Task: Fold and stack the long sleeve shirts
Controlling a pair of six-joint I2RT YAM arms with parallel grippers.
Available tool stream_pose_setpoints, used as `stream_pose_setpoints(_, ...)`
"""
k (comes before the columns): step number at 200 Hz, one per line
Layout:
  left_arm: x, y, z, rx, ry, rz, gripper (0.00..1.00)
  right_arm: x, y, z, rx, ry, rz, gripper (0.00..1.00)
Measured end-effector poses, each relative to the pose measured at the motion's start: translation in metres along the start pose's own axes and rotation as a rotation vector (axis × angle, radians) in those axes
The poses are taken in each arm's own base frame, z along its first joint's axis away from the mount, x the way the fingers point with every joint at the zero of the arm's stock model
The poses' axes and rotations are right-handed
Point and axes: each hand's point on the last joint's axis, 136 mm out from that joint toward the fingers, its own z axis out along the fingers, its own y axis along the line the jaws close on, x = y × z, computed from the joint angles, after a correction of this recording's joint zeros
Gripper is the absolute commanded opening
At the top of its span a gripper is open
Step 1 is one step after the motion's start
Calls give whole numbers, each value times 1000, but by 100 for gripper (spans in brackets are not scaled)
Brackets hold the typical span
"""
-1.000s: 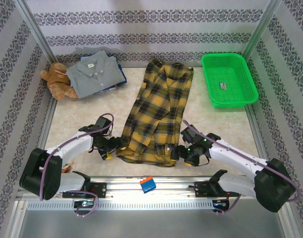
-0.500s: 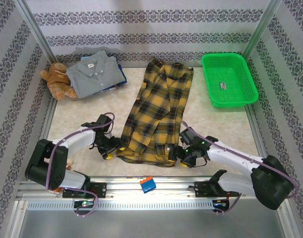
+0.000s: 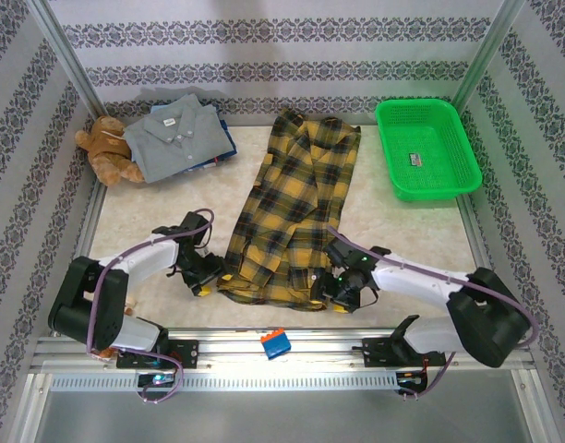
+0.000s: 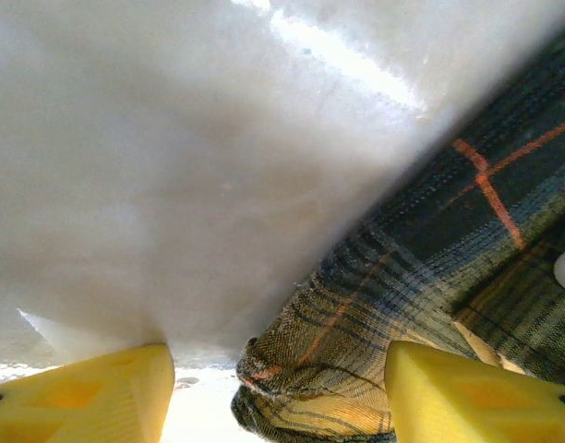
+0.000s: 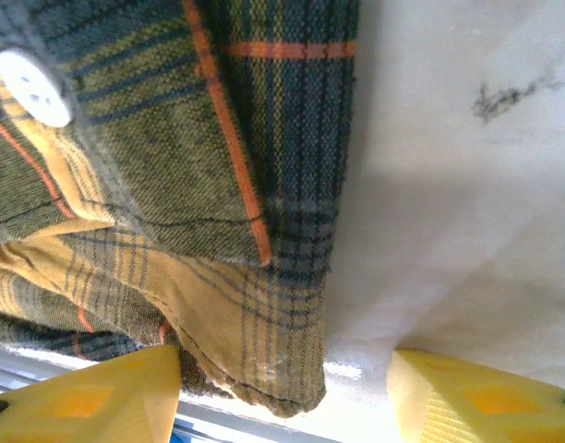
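The mustard and dark plaid long sleeve shirt (image 3: 296, 198) lies lengthwise in the middle of the table, with its hem towards me. A grey shirt (image 3: 176, 134) sits folded at the back left on top of a blue one (image 3: 223, 153). My left gripper (image 3: 209, 277) is at the hem's left corner. Its open yellow fingers (image 4: 79, 401) straddle that plaid corner (image 4: 329, 369), and the left finger is clear of the cloth. My right gripper (image 3: 330, 293) is at the hem's right corner (image 5: 264, 351), also open, with the cloth next to its left finger (image 5: 89, 401).
A brown teddy bear (image 3: 107, 152) sits at the back left beside the folded shirts. A green plastic basket (image 3: 428, 148) stands at the back right. A small blue and orange object (image 3: 275, 343) rests on the front rail. Patterned walls close in the table.
The right gripper has moved inwards onto the near right corner of the plaid shirt, and both grippers' jaws have narrowed. The right arm has shifted left. The shirt has not moved.
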Motion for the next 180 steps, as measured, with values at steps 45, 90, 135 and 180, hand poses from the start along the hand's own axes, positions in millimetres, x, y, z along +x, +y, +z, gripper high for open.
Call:
stream_pose_setpoints(45,0,0,1,-69,45,-18,51,0,-2,2,48,29,13,54)
stream_pose_setpoints(90,0,3,2,-91,50,-25,38,0,-5,2,72,38,6,43)
stream_pose_setpoints(135,7,-24,11,11,71,34,20,2,5,5,48,53,-25,23)
stream_pose_setpoints(180,11,-46,14,117,88,90,1,2,31,5,-41,65,-67,2)
